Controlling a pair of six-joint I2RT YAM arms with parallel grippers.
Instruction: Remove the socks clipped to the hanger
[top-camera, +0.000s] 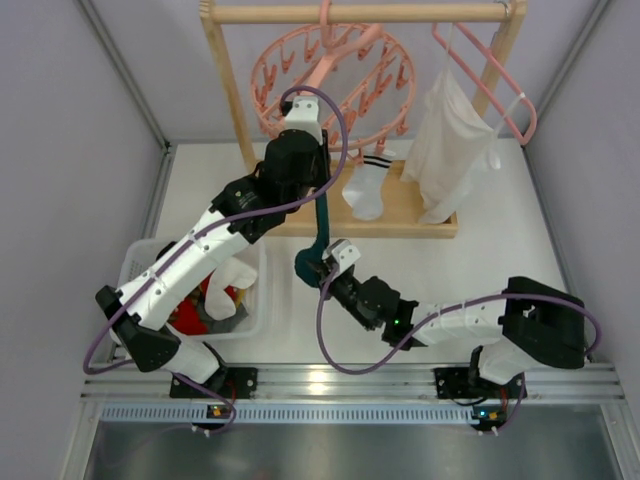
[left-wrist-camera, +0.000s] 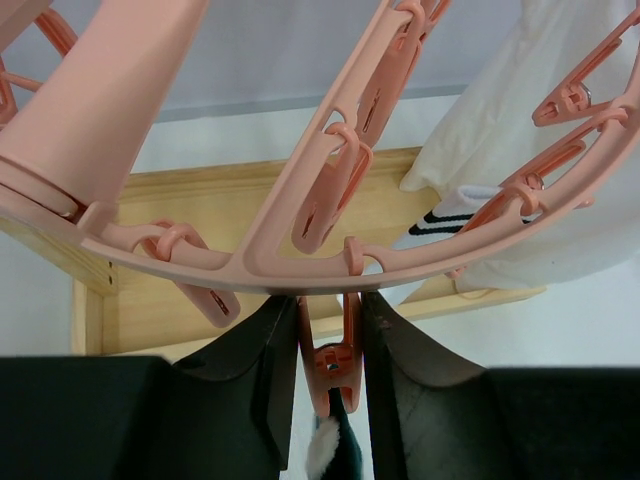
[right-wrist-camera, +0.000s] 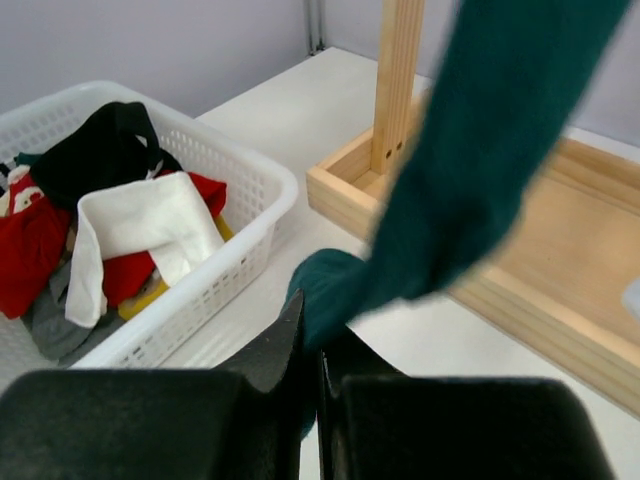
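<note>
Now, with your left hand (left-wrist-camera: 328, 345) pinched shut on the small pink clip (left-wrist-camera: 336, 368) of the round pink plastic hanger (left-wrist-camera: 300, 265) and your right hand (right-wrist-camera: 314, 352) clamped on the hanging dark teal sock (right-wrist-camera: 480, 160), pull it down free.

1. Hanger (left-wrist-camera: 180, 258): round pink plastic ring with crossbars and many dangling clips, hung by its top hook from the wooden rail (top-camera: 400, 12).
2. Dark teal sock (top-camera: 321, 222): hangs from one clip (left-wrist-camera: 335, 365) at the ring's near rim. The left hand (left-wrist-camera: 330, 312) squeezes that clip, and the right hand (right-wrist-camera: 312, 335) grips the sock's lower end.
3. White sock with black stripes (top-camera: 367, 188): clipped to the ring, hanging free.
4. Red, white and black socks (right-wrist-camera: 140, 215): heaped in the white basket (right-wrist-camera: 262, 180).
</note>
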